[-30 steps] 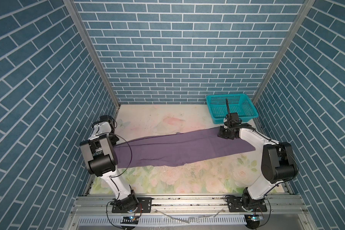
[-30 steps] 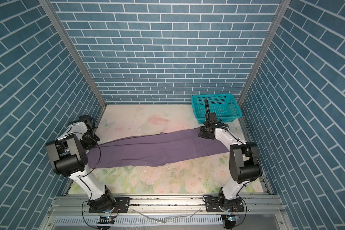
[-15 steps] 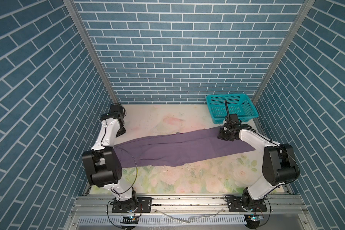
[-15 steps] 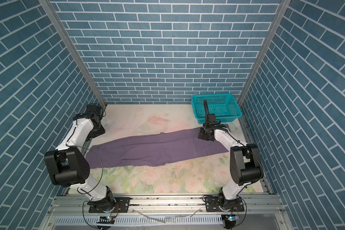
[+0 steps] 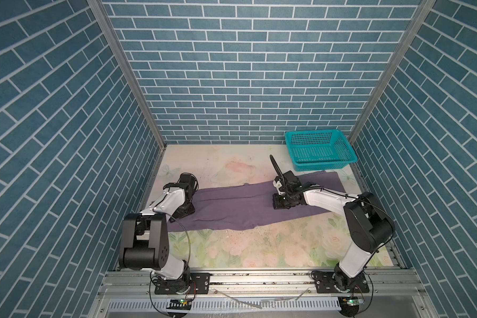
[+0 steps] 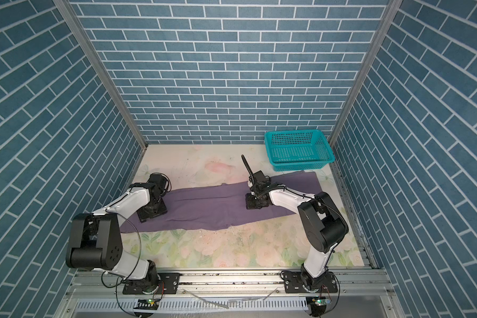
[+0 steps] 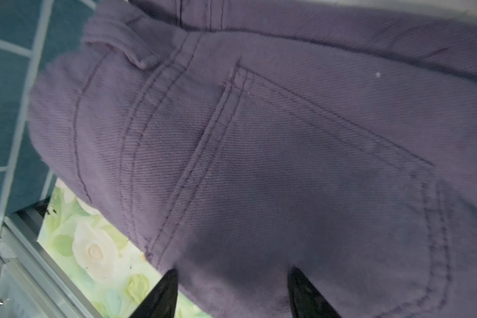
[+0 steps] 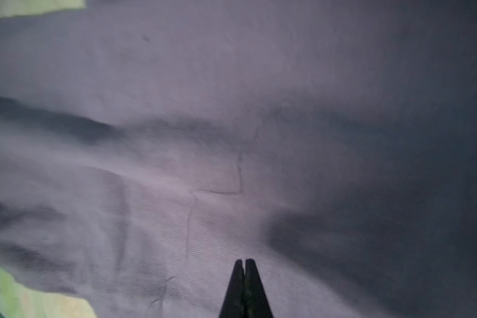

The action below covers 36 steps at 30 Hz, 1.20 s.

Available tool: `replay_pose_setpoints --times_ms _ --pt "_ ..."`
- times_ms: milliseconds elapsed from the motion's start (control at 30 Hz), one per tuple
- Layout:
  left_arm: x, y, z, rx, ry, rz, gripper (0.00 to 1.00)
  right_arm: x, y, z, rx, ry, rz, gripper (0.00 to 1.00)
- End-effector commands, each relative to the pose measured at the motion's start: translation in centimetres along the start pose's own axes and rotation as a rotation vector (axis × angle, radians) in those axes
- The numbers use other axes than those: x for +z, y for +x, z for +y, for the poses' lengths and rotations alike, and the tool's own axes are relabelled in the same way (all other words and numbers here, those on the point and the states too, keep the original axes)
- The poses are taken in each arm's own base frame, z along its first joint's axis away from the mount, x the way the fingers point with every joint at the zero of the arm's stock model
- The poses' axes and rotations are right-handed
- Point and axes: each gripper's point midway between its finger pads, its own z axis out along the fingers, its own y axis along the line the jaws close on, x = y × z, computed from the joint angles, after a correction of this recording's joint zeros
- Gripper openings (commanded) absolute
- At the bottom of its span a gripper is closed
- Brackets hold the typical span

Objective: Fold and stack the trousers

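Trousers (image 5: 240, 209) lie flat across the flowered table (image 5: 259, 247), waist end at my left, leg ends just in front of the teal basket (image 5: 318, 150). The legs appear laid one over the other, so I judge the lengthwise fold done and the crosswise fold not yet begun. My left gripper (image 7: 233, 271) is spread, low over the back pocket (image 7: 328, 165), holding nothing. My right gripper (image 8: 244, 261) is pressed together over the legs, nothing pinched. Next move calls for a firm hold on the waist edge. I cannot tell whether my right tips touch the cloth: that wrist view is blurred. In both top views my left arm covers the waistband
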Motion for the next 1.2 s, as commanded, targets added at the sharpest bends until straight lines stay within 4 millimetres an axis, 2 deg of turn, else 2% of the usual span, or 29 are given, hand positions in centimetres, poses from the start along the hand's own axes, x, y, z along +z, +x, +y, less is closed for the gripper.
replay_pose_setpoints --times_ms 0,133,200,267,333,400,533,600,633,700,800,900,967,1033,1167 --pt "1.9 -1.4 -0.3 -0.081 0.022 -0.006 0.68 1.0 2.5 -2.5 0.107 0.066 0.056 0.00" --pt "3.7 -1.9 0.1 -0.119 0.033 0.045 0.72 0.3 6.3 -7.0 0.261 0.164 0.115 0.00" --pt "3.7 -2.7 0.1 -0.119 0.034 0.033 0.75 -0.7 8.1 -9.0 0.356 0.194 0.121 0.00" --pt "3.2 -3.9 0.0 -0.106 0.029 0.002 0.79 -1.8 9.7 -10.0 0.422 0.206 0.121 0.00" --pt "2.8 -5.2 -0.5 -0.083 0.043 -0.024 0.79 -2.9 10.7 -10.2 0.427 0.230 0.113 0.00" --pt "2.4 -6.2 -1.0 -0.078 0.061 -0.038 0.79 -3.4 11.3 -9.3 0.418 0.218 0.100 0.00" --pt "2.2 -7.6 -2.9 -0.070 0.129 -0.055 0.79 -3.1 12.7 -7.4 0.404 0.203 0.126 0.00" --pt "1.5 -8.5 -2.6 -0.053 0.094 -0.071 0.78 -3.0 12.8 -7.0 0.405 0.196 0.133 0.00" --pt "0.8 -8.9 -2.1 -0.054 0.058 -0.085 0.78 -3.3 12.1 -6.8 0.390 0.192 0.120 0.00" --pt "-0.6 -9.6 -1.2 -0.058 0.029 -0.116 0.78 -4.5 9.5 -6.0 0.317 0.196 0.077 0.00" --pt "-3.1 -9.9 0.1 -0.073 0.001 -0.173 0.78 -6.5 3.5 -4.2 0.152 0.211 -0.014 0.00" --pt "-6.0 -9.9 -0.1 -0.041 0.011 -0.241 0.78 -6.6 -1.9 -1.1 0.017 0.155 -0.062 0.00" --pt "-7.8 -9.5 -2.2 0.034 0.070 -0.281 0.73 -6.0 -5.3 1.2 -0.079 0.111 -0.082 0.00" --pt "-9.1 -8.7 -4.9 0.113 0.145 -0.306 0.69 -5.2 -7.6 3.7 -0.156 0.054 -0.091 0.00" --pt "-10.8 -6.1 -11.0 0.257 0.341 -0.319 0.68 -2.7 -10.6 6.6 -0.220 -0.044 -0.092 0.03"
